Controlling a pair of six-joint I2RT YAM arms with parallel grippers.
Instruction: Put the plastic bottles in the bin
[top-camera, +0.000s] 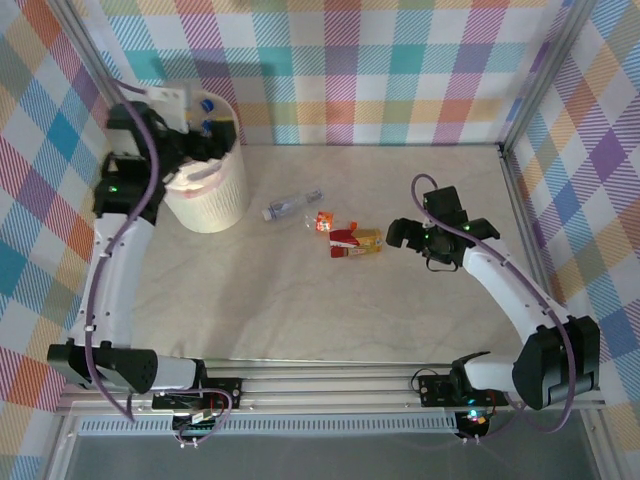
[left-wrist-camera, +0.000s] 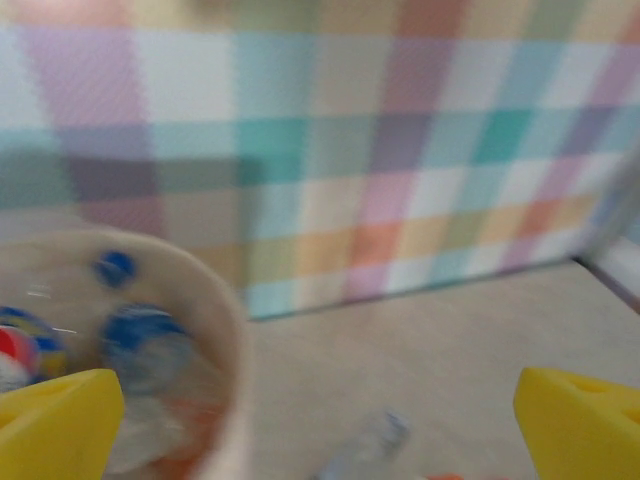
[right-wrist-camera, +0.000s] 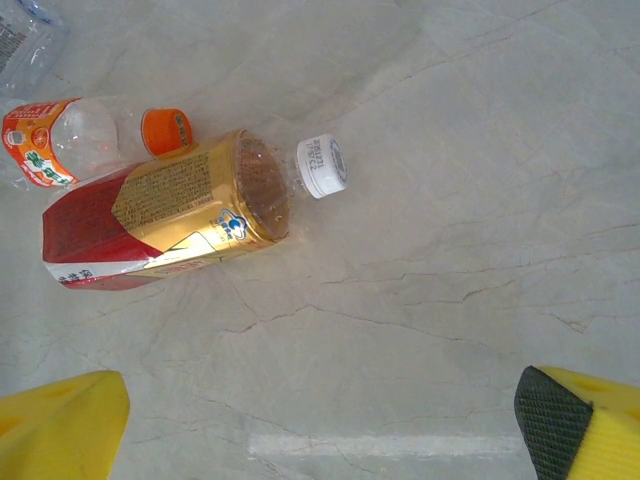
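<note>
The red-and-gold labelled bottle (right-wrist-camera: 165, 220) lies on its side on the pale marbled tabletop (right-wrist-camera: 450, 250), just ahead of the right gripper (right-wrist-camera: 320, 420). Its long axis runs nearly along the line between the wide-spread, empty yellow fingers (right-wrist-camera: 60, 420), so I'd judge this nearer arm must turn its wrist to close across the angular, flat-sided body. Touching it lies a crumpled orange-labelled bottle (right-wrist-camera: 55, 140), then a clear bottle (top-camera: 290, 206) towards the round whitish bin (top-camera: 210, 195), where the left gripper (left-wrist-camera: 320, 420) hangs, fingers parted and holding nothing, above blue-capped bottles (left-wrist-camera: 140, 340) inside.
</note>
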